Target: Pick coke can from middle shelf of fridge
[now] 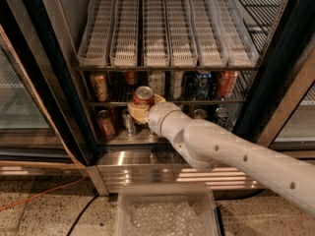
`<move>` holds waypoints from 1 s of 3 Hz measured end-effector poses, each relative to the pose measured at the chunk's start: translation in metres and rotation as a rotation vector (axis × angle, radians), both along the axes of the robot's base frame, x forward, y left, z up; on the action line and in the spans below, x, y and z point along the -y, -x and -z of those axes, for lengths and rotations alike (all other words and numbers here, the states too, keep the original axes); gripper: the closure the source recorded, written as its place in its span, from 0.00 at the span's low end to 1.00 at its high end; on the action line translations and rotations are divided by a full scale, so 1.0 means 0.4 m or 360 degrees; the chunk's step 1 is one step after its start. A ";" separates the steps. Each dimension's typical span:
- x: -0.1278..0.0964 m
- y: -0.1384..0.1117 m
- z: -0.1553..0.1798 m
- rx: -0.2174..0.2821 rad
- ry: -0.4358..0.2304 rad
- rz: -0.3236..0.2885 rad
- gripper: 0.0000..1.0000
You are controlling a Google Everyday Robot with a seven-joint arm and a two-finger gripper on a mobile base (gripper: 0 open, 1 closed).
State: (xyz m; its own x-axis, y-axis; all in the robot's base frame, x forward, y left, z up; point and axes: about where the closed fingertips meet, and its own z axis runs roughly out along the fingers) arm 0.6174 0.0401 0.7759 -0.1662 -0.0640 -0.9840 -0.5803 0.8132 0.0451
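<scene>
An orange-tan can [99, 86] stands at the left end of the middle shelf [107, 103] in the fridge [127, 159]. Just right of it, my hand [141, 110] grips the coke can [143, 95] upright at the shelf's front bar. A red-and-white can [226, 83] stands far right.

gripper [140, 110] with coke can [143, 96] at middle shelf [109, 103] front | orange-tan can [100, 86] left | fridge [63, 82] doorway open
</scene>
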 end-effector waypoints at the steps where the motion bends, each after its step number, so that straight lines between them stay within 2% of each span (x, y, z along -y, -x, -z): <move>1: 0.012 0.005 0.002 -0.0023 0.0078 -0.0099 1.00; 3: 0.136 0.052 0.039 -0.0167 0.0097 -0.0328 1.00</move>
